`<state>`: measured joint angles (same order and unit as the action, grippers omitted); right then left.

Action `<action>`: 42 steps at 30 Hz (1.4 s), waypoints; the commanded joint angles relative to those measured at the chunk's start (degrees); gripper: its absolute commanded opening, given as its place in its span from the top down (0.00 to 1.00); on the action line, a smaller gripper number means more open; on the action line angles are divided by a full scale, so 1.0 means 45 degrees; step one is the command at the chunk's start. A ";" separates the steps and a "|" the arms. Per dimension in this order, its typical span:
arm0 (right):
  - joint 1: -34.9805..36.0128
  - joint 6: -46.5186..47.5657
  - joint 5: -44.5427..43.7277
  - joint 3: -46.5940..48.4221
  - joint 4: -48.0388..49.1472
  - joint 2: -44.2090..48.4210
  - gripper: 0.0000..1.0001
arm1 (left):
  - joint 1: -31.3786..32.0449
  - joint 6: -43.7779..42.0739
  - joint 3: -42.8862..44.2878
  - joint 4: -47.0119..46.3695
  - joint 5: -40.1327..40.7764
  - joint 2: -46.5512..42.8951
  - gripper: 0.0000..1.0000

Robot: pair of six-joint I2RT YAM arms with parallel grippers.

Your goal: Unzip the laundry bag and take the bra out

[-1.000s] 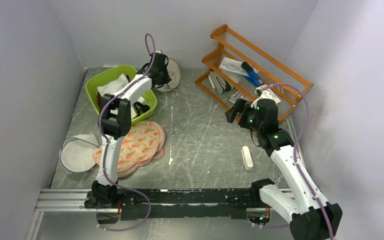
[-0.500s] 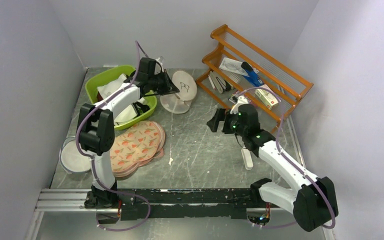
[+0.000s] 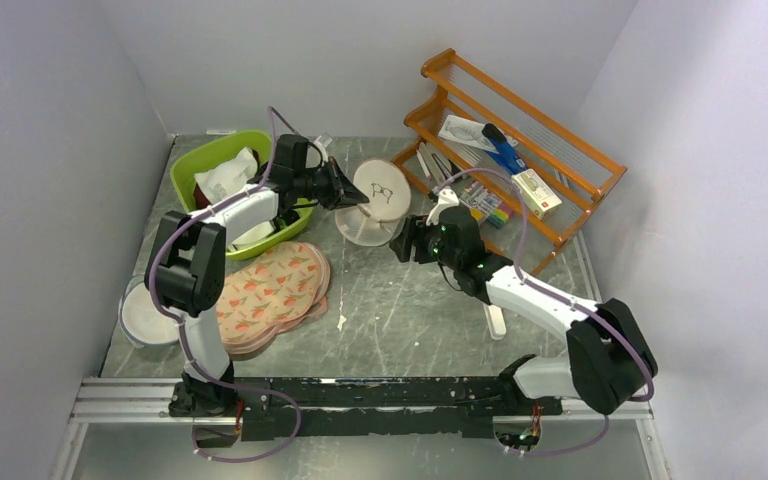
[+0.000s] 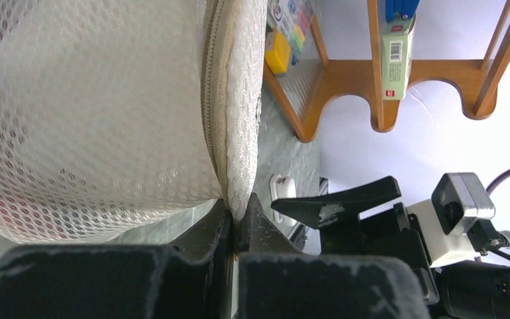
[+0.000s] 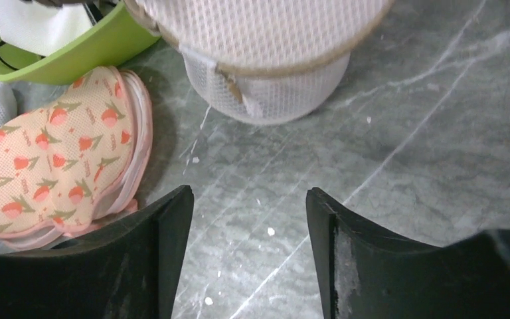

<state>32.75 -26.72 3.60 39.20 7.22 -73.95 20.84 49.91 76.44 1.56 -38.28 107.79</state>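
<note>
The laundry bag (image 3: 380,195) stands tilted at the far middle of the surface (image 3: 400,310). It lies between the green basket (image 3: 182,170) on its left and the wooden rack (image 3: 438,62) on its right, with its drawn face turned up and to the right.

Left: the left fingers (image 3: 353,194) are clamped on the bag's rim, pinching the seam just beside the zipper (image 4: 211,100). In the left wrist view the zipper runs straight away from the pinch, following the curve of the rim. The bra (image 4: 26,212) shows only as a red tint through the mesh low on the drum.

Centre: the bag's lower edge appears to rest on the surface, while the pinch holds up the rest. A small brown tab (image 5: 234,86) on the side wall facing the right arm may be the zipper pull, but it is too small to be sure.

Right: the right fingers (image 3: 403,243) stand apart with only bare surface between them. They sit just near and right of the bag, pointing at it without touching.

Judgement: the right arm is free and nearer the tab. The pull would have to travel round the rim, against the left pinch.
</note>
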 commanded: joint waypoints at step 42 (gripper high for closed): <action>0.0007 0.0021 0.0288 0.1443 0.4073 -0.3976 0.68 | 0.0285 0.0422 0.0374 -0.0825 -0.1415 0.0261 0.93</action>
<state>32.73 -27.40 6.37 44.45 23.75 -91.29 21.52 51.70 76.23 0.05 -42.70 109.36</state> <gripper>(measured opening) 0.318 0.104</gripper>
